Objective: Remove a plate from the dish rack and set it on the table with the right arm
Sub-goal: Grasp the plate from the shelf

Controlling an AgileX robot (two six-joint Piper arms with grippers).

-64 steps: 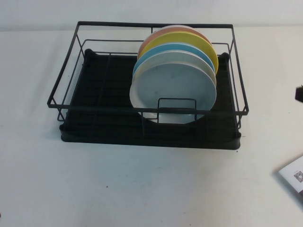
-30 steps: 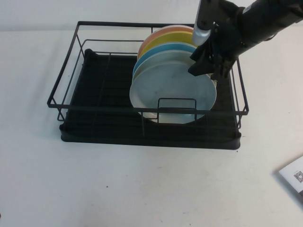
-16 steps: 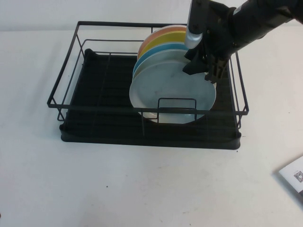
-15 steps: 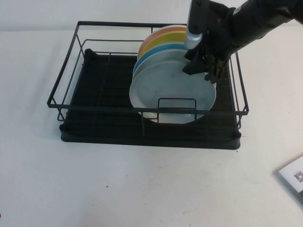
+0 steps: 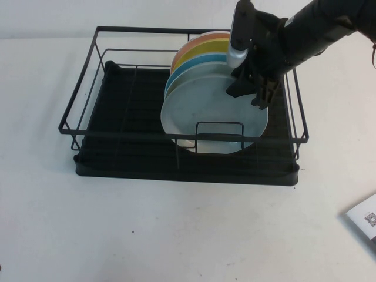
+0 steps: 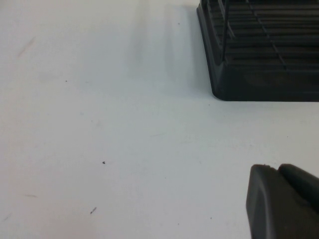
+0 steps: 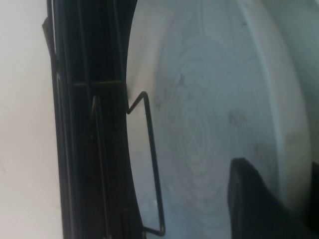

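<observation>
The table (image 5: 176, 235) carries the dish rack (image 5: 182, 158), unmoved since earlier. The right arm (image 5: 311, 26) has edged lower and leftward over the upright stack. The plate (image 5: 205, 111) stands frontmost in the rack; the right gripper (image 5: 249, 88) straddles its upper rim, jaws narrowing but whether clamped I cannot tell. The left gripper (image 6: 284, 204) hovers well short of the rack.

plate (image 5: 211, 114): round, pale grey-blue, matte, low raised rim, faint dark specks; stands on edge at the front of the plate stack, face toward the camera.
dish rack (image 5: 94, 88): rectangular black wire frame on a black ribbed tray base; rests on the table, plates in its right half.
table (image 5: 176, 235): plain white, flat, a few tiny dark specks.
right arm (image 5: 311, 29): black, reaches in from the upper right.
right gripper (image 5: 249, 88): at the plate's upper right rim.
left gripper (image 6: 284, 204): over the table, well away from the rack's corner.
</observation>
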